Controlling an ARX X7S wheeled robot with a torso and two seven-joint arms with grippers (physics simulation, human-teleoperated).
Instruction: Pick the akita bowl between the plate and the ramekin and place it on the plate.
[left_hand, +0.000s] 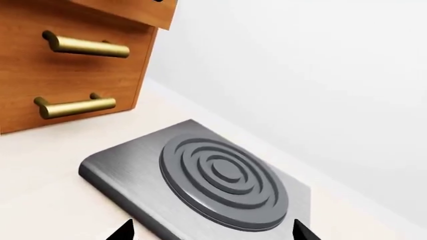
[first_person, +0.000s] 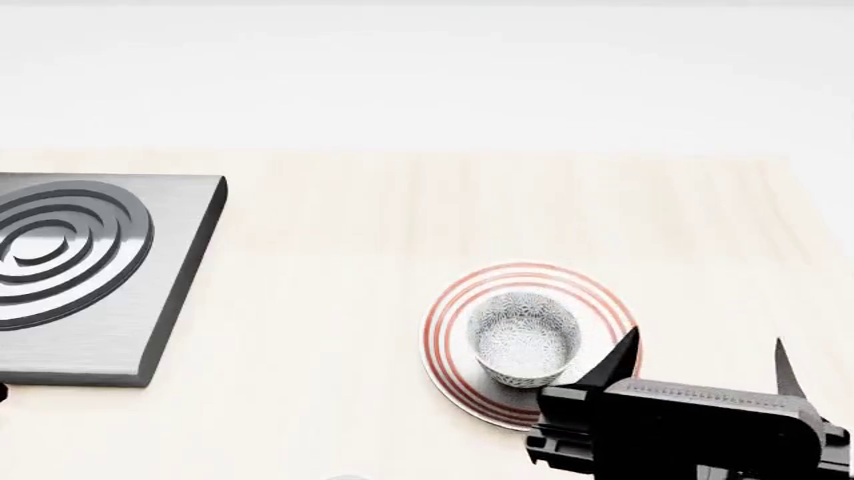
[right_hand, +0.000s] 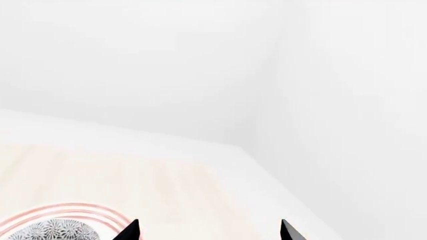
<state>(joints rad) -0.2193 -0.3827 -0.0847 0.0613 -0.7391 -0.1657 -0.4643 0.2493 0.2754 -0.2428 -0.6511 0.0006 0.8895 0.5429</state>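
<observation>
The speckled akita bowl (first_person: 526, 338) stands upright on the red-ringed plate (first_person: 454, 352), near the front of the counter. My right gripper (first_person: 703, 360) is open, empty, just to the bowl's right and apart from it. In the right wrist view the bowl's rim (right_hand: 53, 232) and the plate's rings (right_hand: 73, 209) show beside the open right gripper (right_hand: 208, 231). My left gripper (left_hand: 212, 231) is open in front of the grey hob plate, holding nothing. The ramekin is out of view.
A grey hob plate (first_person: 94, 275) with concentric rings (left_hand: 220, 180) lies at the counter's left. A wooden drawer unit (left_hand: 67, 65) with brass handles stands beyond it. A white wall backs the counter, whose right edge (first_person: 801, 230) lies near the plate.
</observation>
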